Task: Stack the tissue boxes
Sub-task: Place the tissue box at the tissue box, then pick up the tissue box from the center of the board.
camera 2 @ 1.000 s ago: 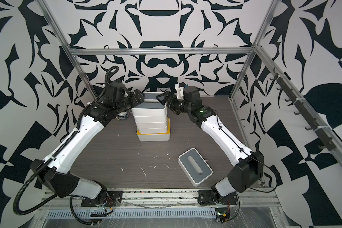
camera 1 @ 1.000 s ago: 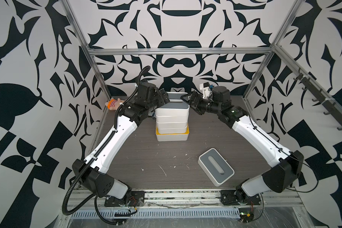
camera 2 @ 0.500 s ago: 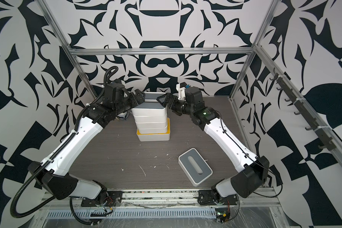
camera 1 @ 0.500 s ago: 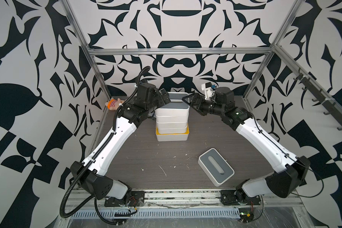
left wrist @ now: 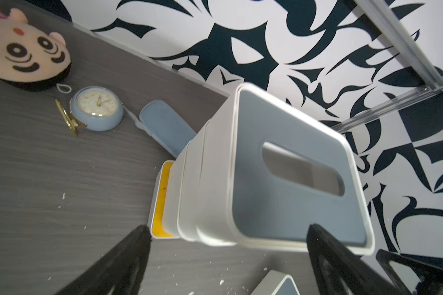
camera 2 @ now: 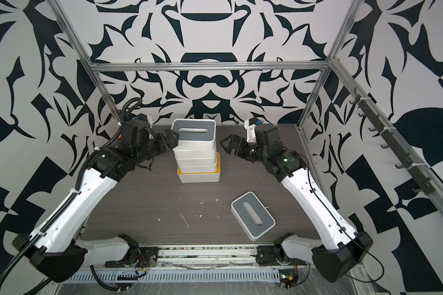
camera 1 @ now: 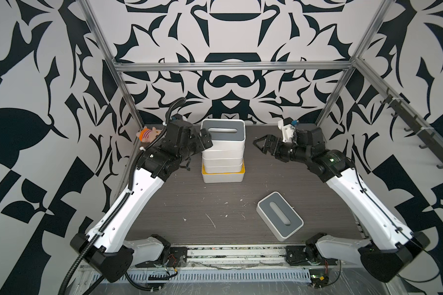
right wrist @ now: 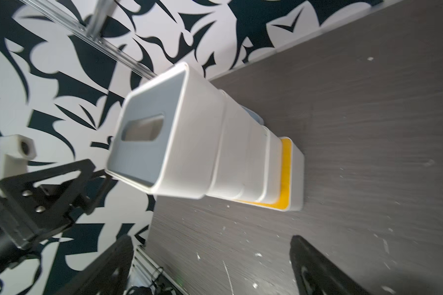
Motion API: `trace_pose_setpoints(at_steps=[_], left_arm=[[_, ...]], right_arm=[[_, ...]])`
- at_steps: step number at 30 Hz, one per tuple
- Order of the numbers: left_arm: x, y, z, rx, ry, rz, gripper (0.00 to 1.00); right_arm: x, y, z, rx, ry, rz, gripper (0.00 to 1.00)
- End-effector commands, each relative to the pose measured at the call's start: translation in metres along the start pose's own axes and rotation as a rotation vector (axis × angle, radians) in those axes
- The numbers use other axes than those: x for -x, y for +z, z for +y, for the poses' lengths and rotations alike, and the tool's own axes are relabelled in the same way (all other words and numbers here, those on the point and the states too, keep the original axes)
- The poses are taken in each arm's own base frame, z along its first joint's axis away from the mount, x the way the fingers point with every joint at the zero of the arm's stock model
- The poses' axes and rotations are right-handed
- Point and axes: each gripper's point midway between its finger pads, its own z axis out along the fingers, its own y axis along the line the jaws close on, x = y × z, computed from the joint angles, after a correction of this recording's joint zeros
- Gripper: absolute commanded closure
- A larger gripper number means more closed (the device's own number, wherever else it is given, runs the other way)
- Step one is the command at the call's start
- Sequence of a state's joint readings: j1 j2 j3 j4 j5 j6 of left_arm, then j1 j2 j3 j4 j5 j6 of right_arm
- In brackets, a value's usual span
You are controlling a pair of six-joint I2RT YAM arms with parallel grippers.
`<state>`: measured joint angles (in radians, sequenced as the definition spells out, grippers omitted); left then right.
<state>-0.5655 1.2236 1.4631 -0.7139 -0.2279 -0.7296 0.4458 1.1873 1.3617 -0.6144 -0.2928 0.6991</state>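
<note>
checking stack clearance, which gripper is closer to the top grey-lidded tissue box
Left. The left gripper sits close beside one end of the top grey-lidded tissue box; the right gripper hangs off the opposite end, across a clear gap.

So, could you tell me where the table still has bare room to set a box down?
Bare: the wide patch in front of the stack, beside the loose grey-lidded box. Crowded: the far-left corner beside the stack, with plush toy, clock and pouch.

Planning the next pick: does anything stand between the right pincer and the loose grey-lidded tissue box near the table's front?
Nothing visible does. The right pincer hangs open beside the stack, and only bare table lies between it and the loose grey-lidded tissue box.
</note>
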Motion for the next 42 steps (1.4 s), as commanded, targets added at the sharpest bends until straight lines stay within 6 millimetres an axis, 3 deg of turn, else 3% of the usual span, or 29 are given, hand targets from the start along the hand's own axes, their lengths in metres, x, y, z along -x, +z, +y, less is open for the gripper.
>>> trace_pose_setpoints(at_steps=[1,8,15,21,30,42], left_arm=[[-0.024,-0.016,0.015,0.054,0.018,0.043,0.01],[-0.072,-0.024,0.013,0.029,0.023,0.074,0.00],[-0.117,-0.019,0.001,-0.008,0.085,0.094,0.01],[-0.144,-0.008,-0.009,-0.047,0.047,0.099,0.01],[-0.185,0.016,-0.016,-0.042,0.012,0.172,0.00],[-0.207,0.026,-0.003,-0.025,-0.061,0.192,0.01]], right_arm=[[-0.024,-0.023,-0.035,-0.161,-0.058,0.033,0.00],[-0.070,-0.048,-0.078,-0.330,-0.058,0.144,0.01],[-0.119,-0.063,-0.114,-0.464,-0.074,0.290,0.01],[-0.148,-0.078,-0.135,-0.581,-0.117,0.362,0.00],[-0.185,-0.081,-0.150,-0.649,-0.140,0.448,0.02],[-0.221,-0.062,-0.151,-0.749,-0.239,0.543,0.03]])
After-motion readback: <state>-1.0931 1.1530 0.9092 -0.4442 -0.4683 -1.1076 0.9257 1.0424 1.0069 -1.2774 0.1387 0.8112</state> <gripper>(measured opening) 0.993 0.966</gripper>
